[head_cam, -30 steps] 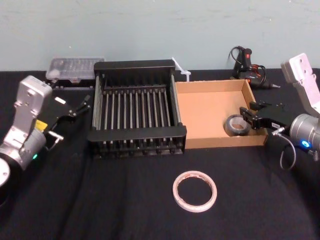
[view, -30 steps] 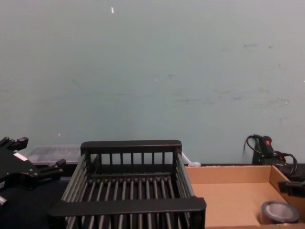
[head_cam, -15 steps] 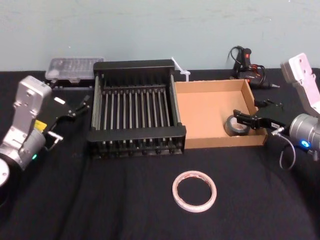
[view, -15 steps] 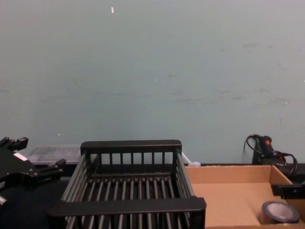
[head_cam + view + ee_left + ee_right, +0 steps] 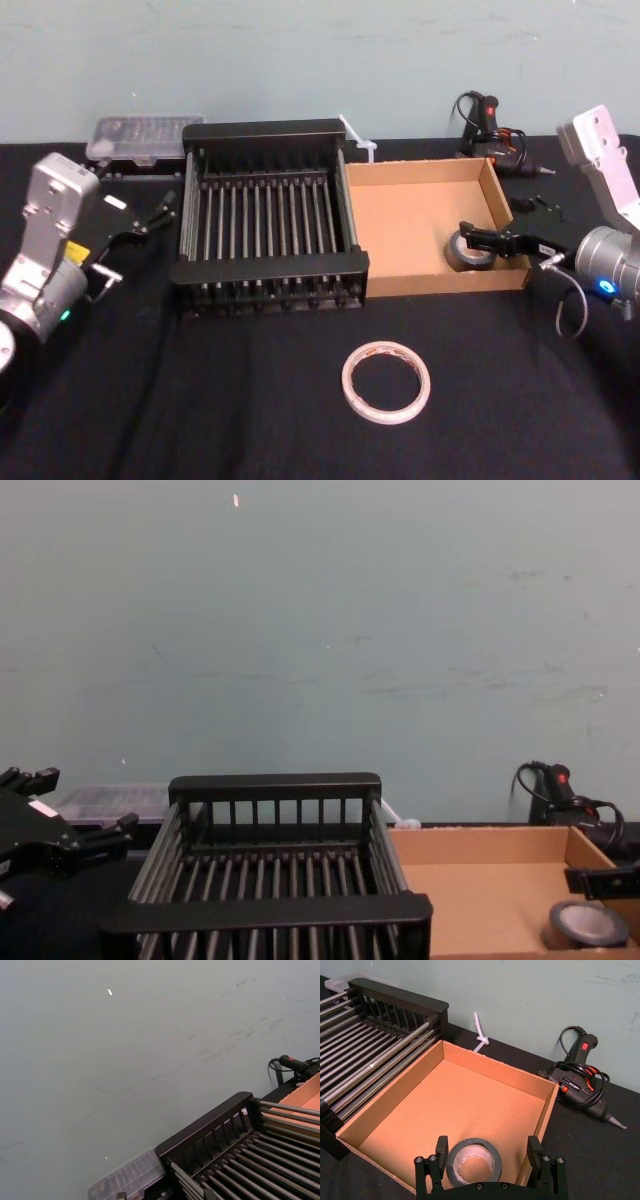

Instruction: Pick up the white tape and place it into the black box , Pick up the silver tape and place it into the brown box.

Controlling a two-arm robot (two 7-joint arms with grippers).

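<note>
Roughly centre-front, the white tape point(image 5: 386, 368) lies flat on the black tablecloth point(image 5: 200, 400), with its hole facing straight up. It is a thin, wide ring with red print on the inner core. It sits well apart from both boxes, with bare cloth on every side.

The silver tape point(image 5: 470, 250) also lies flat with its axis upright. It rests on the floor of the brown box point(image 5: 410, 225), in the near right corner, just beside the near and right walls. It is a thick roll with dark matte sides and a pale core.

The right gripper point(image 5: 490, 222) reaches into that corner from the right with its fingers spread wide. In the right wrist view the roll point(image 5: 473, 1160) sits between the two fingers, gripped by neither. One finger point(image 5: 535, 1149) stands at the box's right wall. Whether either pad touches the roll cannot be told.

The left gripper point(image 5: 143, 240) is parked left of the black box point(image 5: 270, 130) with its fingers apart, holding nothing.

The black box is a plastic crate with thick flat rims and barred sides. Its floor is made of parallel rods running front to back. The brown box is shallow cardboard with low walls and a plain floor, and its left wall is against the crate.

Along the back edge are a clear plastic case point(image 5: 145, 135), a white zip tie point(image 5: 355, 135) and a glue gun point(image 5: 490, 120).
</note>
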